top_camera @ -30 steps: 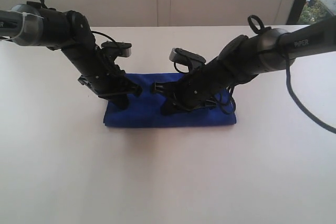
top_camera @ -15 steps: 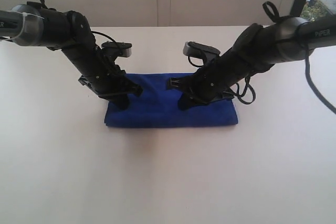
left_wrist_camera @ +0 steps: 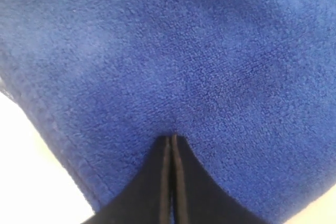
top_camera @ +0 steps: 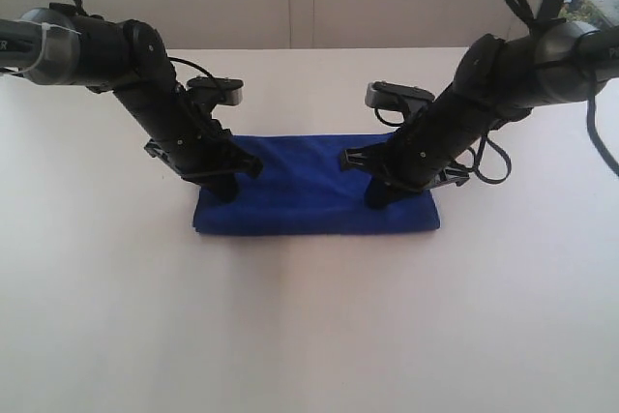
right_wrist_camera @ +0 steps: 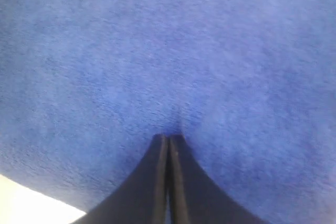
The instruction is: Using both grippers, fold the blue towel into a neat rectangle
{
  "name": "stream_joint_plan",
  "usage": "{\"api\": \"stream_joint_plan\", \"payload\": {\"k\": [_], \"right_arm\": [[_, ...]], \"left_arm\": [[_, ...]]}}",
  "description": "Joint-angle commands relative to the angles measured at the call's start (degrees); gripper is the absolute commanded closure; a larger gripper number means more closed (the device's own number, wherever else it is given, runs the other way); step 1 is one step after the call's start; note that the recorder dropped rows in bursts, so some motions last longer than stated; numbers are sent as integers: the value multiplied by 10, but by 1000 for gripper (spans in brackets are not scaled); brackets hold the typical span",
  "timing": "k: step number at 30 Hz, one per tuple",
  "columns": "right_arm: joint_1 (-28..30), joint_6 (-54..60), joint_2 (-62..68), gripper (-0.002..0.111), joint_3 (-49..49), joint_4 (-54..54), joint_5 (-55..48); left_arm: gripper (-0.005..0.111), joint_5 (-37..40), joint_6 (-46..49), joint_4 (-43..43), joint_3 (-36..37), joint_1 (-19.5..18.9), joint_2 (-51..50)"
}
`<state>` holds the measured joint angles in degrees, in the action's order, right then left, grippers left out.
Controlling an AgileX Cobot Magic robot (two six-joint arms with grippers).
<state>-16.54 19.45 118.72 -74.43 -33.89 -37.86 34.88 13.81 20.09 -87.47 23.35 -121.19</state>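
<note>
The deep royal-blue terry towel [top_camera: 308,208] lies folded on the white tabletop [top_camera: 309,336], directly beneath both tips. Its long axis runs from gripper to gripper. The black pincer left gripper [top_camera: 224,191] and right gripper [top_camera: 379,198] are each clenched, tips pressing into the cloth near their own ends.

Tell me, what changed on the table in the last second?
The right gripper slid across the blue towel, from near its middle toward its right-hand end in the exterior view, fingers shut. Nothing was grabbed or released. The left gripper and the towel stayed put.
</note>
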Motion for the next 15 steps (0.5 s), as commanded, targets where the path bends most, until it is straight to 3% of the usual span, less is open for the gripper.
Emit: {"api": "stream_joint_plan", "payload": {"k": [1,15], "right_arm": [[23,-4,-7,108,2,31,-14],[53,-24,-16,108,2,146,-44]], "left_arm": [[107,12,-1,1,0,0,-2],[107,12,-1,1,0,0,-2]]}}
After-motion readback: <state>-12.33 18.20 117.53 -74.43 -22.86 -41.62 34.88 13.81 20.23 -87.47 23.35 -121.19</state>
